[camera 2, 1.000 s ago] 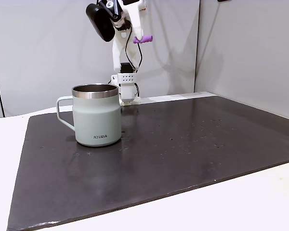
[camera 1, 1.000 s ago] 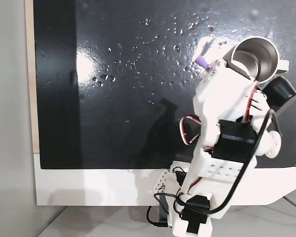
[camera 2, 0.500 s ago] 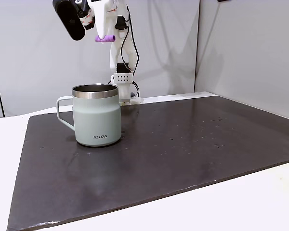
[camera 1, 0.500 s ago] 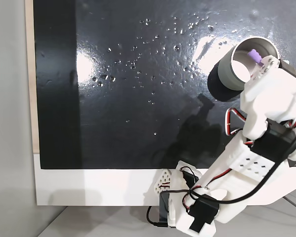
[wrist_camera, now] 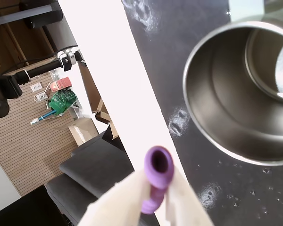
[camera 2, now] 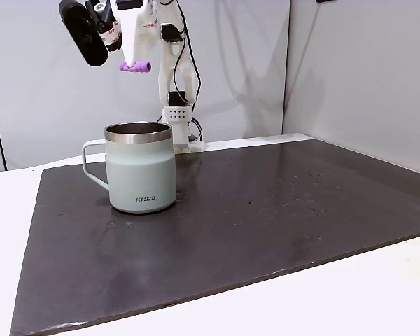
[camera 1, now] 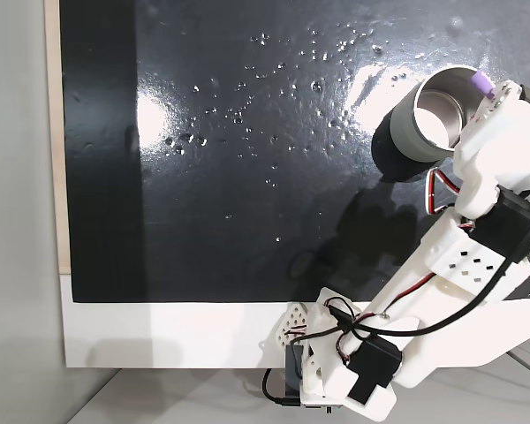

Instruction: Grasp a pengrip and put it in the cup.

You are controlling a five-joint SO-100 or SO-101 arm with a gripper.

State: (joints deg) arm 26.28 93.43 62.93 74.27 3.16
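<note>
The pengrip (wrist_camera: 156,176), a small light-purple ribbed tube, is pinched in my gripper (wrist_camera: 153,197), which is shut on it. In a fixed view from the side the pengrip (camera 2: 136,66) hangs well above the cup (camera 2: 141,168), a pale grey-green mug with a steel inside and a side handle. From above, the pengrip (camera 1: 481,86) sits over the cup's right rim (camera 1: 442,99), with my gripper (camera 1: 490,95) beside it. The wrist view shows the cup's shiny open mouth (wrist_camera: 226,94) to the upper right of the pengrip.
The cup stands on a dark mat (camera 2: 266,217) laid over a white table (camera 2: 378,294). My arm's base (camera 2: 180,129) is behind the cup near the wall. In the view from above the arm (camera 1: 459,265) covers the mat's right side.
My gripper has swung with the pengrip from beside the cup to above it, and has come a little lower. The cup has not moved.
</note>
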